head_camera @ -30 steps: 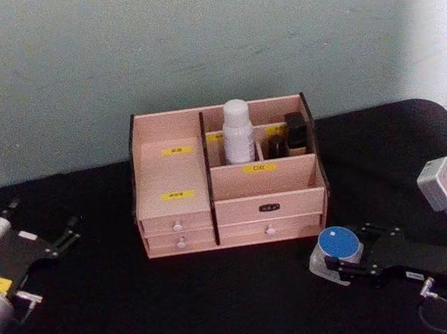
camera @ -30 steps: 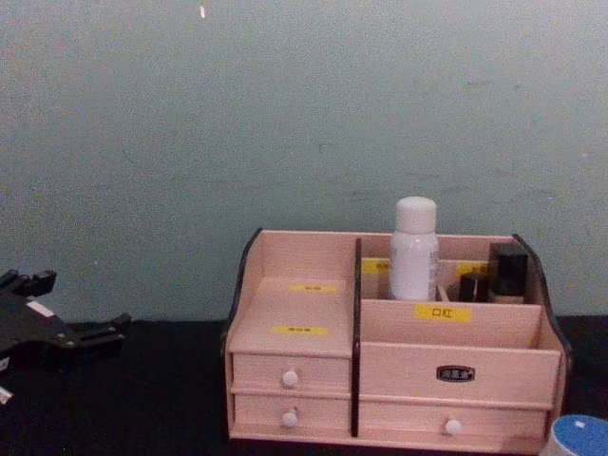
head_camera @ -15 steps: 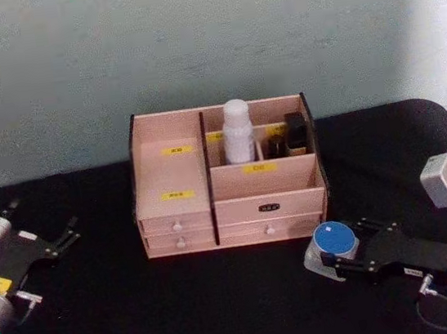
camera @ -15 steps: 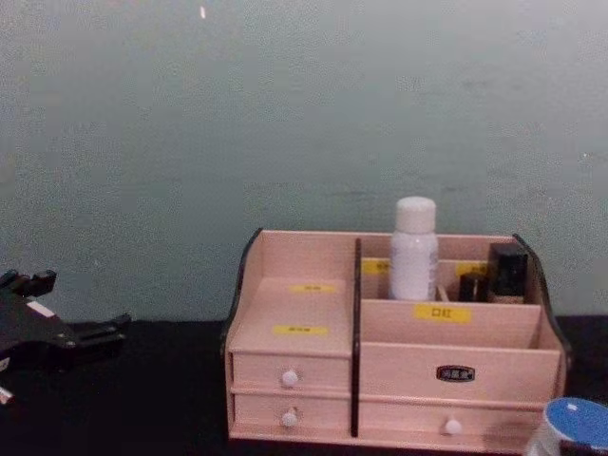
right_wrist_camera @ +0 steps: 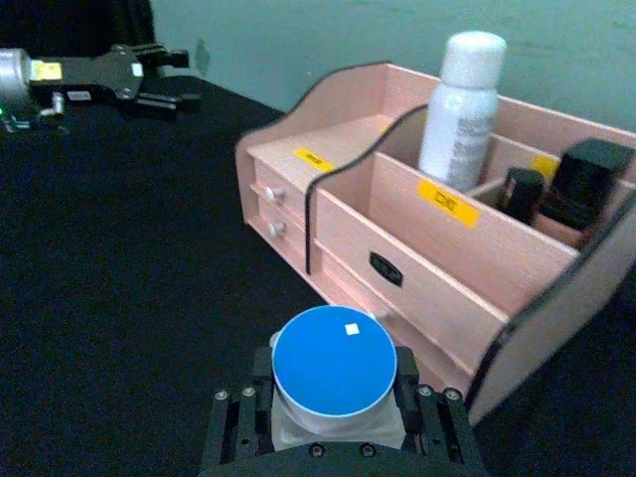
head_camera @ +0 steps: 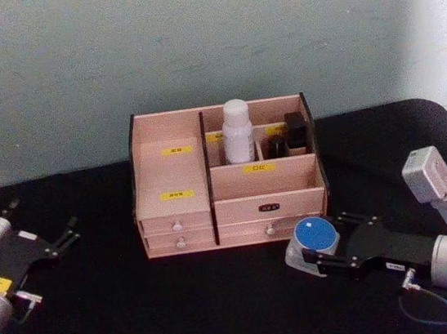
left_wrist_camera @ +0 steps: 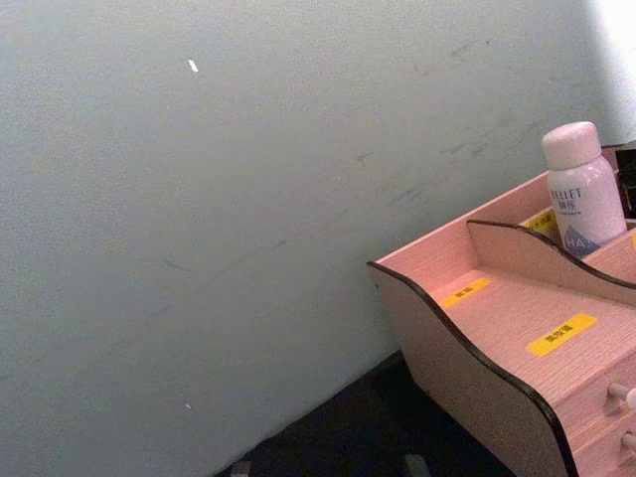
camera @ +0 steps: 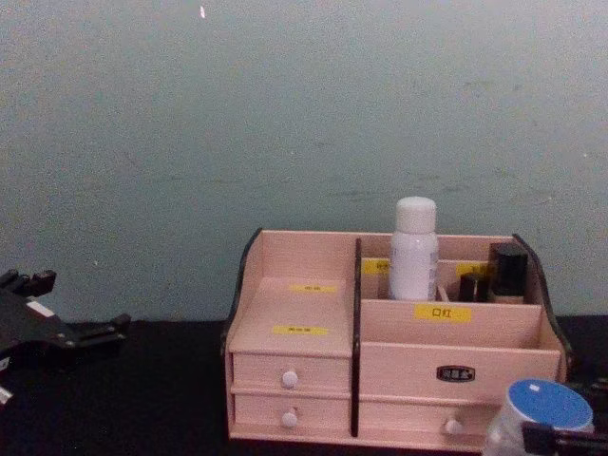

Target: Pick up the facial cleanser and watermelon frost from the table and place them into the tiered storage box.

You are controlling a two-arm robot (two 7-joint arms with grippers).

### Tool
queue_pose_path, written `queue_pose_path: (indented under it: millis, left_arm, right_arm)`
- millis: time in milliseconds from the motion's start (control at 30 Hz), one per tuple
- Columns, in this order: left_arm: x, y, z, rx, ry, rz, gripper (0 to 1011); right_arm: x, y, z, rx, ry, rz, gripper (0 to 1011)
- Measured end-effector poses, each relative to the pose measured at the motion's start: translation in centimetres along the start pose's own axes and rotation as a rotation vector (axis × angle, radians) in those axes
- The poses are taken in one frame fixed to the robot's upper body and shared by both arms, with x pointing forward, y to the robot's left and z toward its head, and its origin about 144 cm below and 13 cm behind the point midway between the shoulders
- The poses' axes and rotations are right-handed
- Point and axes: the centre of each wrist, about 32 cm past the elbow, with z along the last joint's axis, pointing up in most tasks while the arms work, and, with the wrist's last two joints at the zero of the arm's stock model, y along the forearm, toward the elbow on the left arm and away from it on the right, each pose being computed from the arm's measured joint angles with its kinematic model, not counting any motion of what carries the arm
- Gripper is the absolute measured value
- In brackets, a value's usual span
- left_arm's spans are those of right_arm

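Head view: the right gripper [head_camera: 311, 253] is clenched around the watermelon frost [head_camera: 316, 235], a little glass jar with a blue lid. The jar is down low by the black counter [head_camera: 184, 304]. It is just in front of the right drawers of the tiered storage box [head_camera: 265, 180]. The facial cleanser [head_camera: 236, 132] already stands in a far compartment of the box, beside the small black bottles [head_camera: 296, 134]. The left gripper [head_camera: 60, 238] rests far left, fingers spread, holding nothing. The jar looks too low to go in. Pushed straight ahead, it could bump a drawer front. The smooth glass might slip if lifted fast. Put in carelessly, it could knock the tall bottle over.
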Motion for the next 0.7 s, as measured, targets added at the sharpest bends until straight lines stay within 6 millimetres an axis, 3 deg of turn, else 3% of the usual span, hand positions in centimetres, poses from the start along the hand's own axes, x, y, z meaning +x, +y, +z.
queue_pose_path:
  millis: [700]
  left_arm:
    - [0.0, 0.0, 0.0, 0.000, 0.000, 0.000, 1001]
  right_arm:
    - [0.3, 3.9, 2.9, 0.067, -0.058, 0.098, 710]
